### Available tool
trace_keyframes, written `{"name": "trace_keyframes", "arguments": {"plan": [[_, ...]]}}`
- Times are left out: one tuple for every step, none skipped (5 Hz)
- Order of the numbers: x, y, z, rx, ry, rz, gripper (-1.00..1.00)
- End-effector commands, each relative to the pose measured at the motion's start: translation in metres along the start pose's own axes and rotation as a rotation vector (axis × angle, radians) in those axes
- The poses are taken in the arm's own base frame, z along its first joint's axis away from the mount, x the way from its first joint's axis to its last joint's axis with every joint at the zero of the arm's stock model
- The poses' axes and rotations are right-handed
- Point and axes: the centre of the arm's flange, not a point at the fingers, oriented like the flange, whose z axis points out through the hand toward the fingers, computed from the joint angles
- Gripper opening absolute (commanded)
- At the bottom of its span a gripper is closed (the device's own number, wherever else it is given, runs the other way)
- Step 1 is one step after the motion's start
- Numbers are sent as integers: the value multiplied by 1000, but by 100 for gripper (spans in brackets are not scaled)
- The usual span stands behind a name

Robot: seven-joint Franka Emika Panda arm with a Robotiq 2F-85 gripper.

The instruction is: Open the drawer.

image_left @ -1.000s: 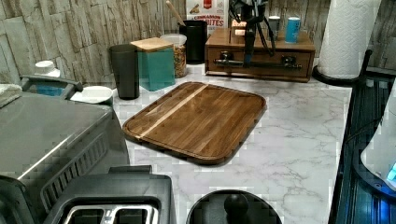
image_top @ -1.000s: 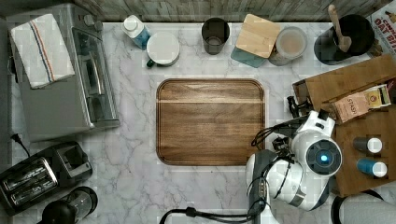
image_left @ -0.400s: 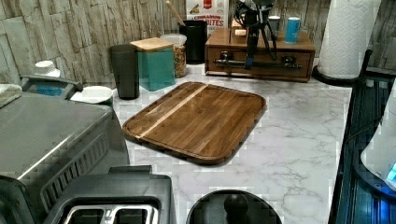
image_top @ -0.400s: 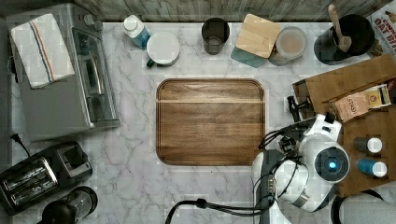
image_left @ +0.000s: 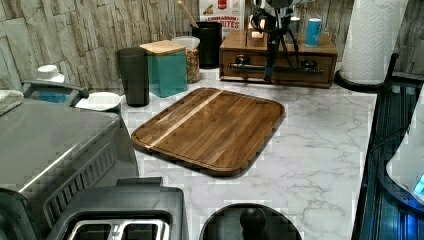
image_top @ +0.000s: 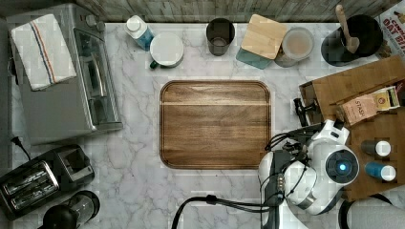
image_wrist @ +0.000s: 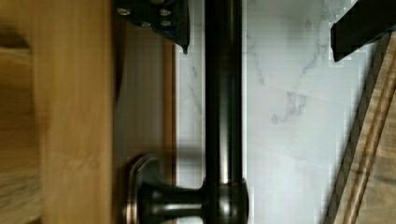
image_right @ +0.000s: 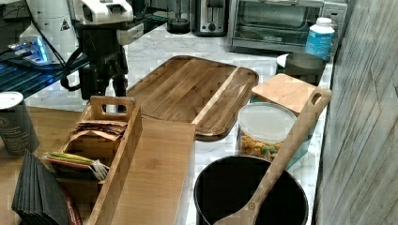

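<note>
The drawer is a shallow brown wooden one in the box at the back of the left view, and it looks closed. Its long black bar handle runs across the front. My gripper hangs right at the drawer front, near the middle of the bar. In the wrist view the gripper is open, with one finger on the drawer side of the bar and the other finger on the counter side. Neither touches the bar. In the right view the gripper stands just past the wooden box's edge.
A wooden cutting board lies on the marble counter close in front of the drawer. On the box stand a tea-bag caddy and small cans. A paper towel roll, a black pot with a spoon, canisters and a toaster oven line the edges.
The arm has shifted slightly toward the top view's lower right, along the drawer front. The drawer and the cutting board have not moved.
</note>
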Motion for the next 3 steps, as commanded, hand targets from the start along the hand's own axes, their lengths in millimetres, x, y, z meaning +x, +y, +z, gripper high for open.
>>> {"name": "trace_keyframes", "arguments": {"plan": [[13,19,-11,-41,60,-50,100],[8,17,-16,-4,58,-109,100],[5,5,-12,63,63,-203,100]]}}
